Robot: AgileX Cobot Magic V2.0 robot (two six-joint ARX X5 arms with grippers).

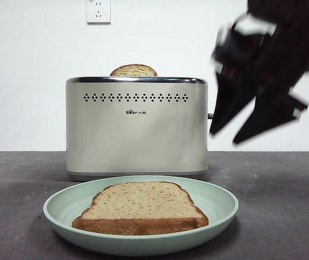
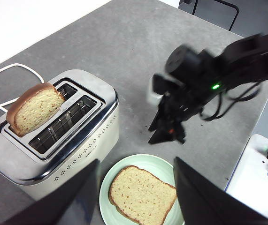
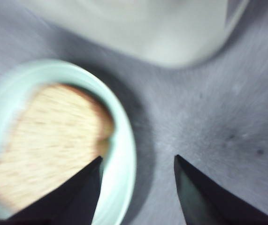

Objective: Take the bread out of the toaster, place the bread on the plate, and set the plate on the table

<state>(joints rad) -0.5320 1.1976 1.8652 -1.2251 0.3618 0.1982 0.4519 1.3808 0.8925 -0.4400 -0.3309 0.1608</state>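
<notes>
- Nearest the camera sits the plate (image 1: pixel 219 208), pale mint green, close to the front edge of the table (image 1: pixel 284 195) — and the bread (image 1: pixel 140 208) already lies flat in it, crust toward us.
- Over the plate's side, in the air above the tabletop, the right gripper (image 1: pixel 249 122) hangs with its black jaws spread apart and nothing between them; its wrist view is blurred but shows the plate rim (image 3: pixel 124 154) just beside one jaw.
- My read: the step in hand is drawing the right arm back from the plate. To do it well, that gripper should keep clear of the rim and the slice, and leave the plate level so the bread doesn't slide.
- Higher up, the left gripper (image 2: pixel 136 187) looks down on the scene, jaws wide apart, empty — waiting.
- Behind the plate stands the toaster (image 1: pixel 137 130), cream with a chrome rim, toward the back of the table.
- One second slice (image 1: pixel 133 70) pokes up from its slot, not the one we want.
</notes>
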